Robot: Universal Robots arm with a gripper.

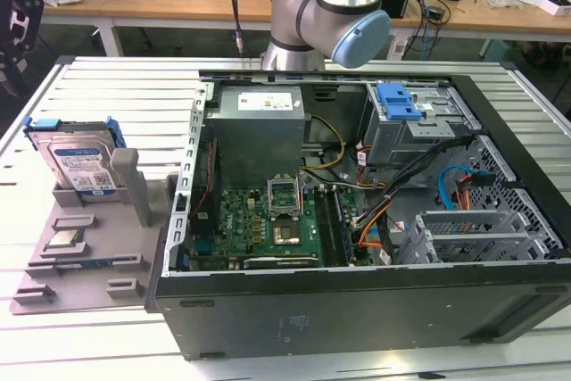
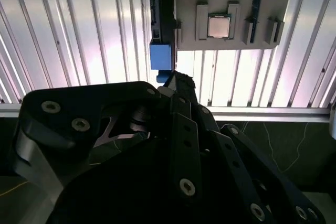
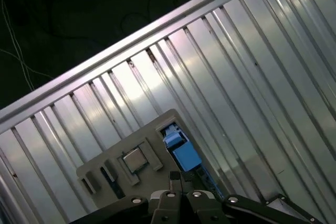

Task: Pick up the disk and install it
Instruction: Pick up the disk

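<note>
The disk (image 1: 80, 164), a silver drive with a white-and-blue label in a blue caddy, stands on edge in a slot of the grey holder (image 1: 89, 269) at the exterior view's left. In both wrist views I look down on it edge-on, with the caddy's blue end (image 2: 160, 56) (image 3: 181, 151) showing. My gripper (image 2: 176, 80) (image 3: 181, 180) hangs well above the holder, its black fingers drawn together and pointing down near the disk's blue end. It holds nothing.
A small square chip (image 2: 219, 26) (image 3: 135, 159) lies in the holder beside the disk. The open computer case (image 1: 357, 220) takes up the exterior view's middle and right, with a blue latch on a metal cage (image 1: 397, 101) at its back. Ribbed aluminium table (image 1: 116, 95) lies all around.
</note>
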